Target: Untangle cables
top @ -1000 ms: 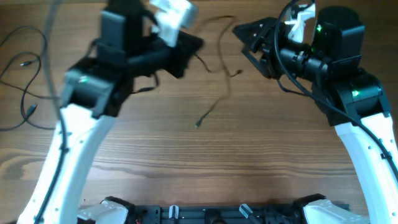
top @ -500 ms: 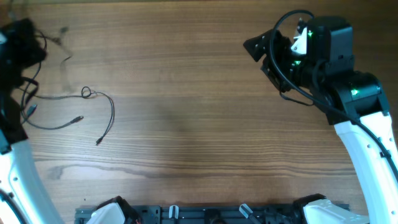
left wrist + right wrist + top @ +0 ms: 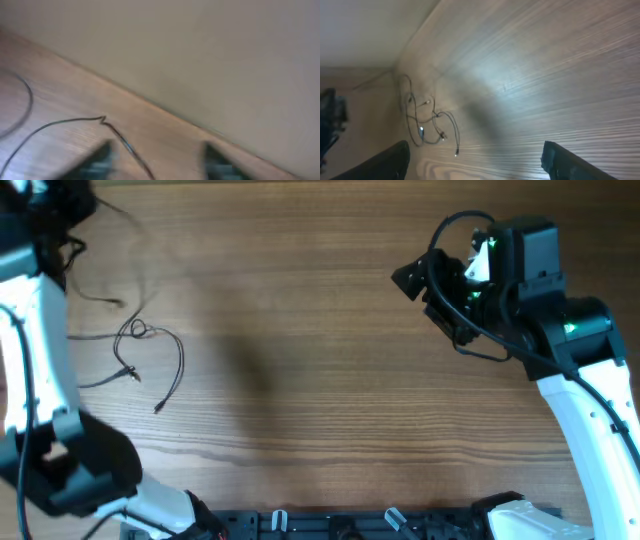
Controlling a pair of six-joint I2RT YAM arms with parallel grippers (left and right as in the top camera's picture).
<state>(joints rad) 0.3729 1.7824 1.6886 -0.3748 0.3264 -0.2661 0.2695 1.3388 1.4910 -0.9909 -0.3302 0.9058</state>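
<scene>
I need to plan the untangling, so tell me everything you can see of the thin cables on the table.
The cables are very thin black cords lying loose on the wooden table near its left side. They cross in a small loop, and two free ends carry tiny plugs.

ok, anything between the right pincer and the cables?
Nothing visible. Only bare table lies between the right pincer and the cables, which lie far across on the left side.
</scene>
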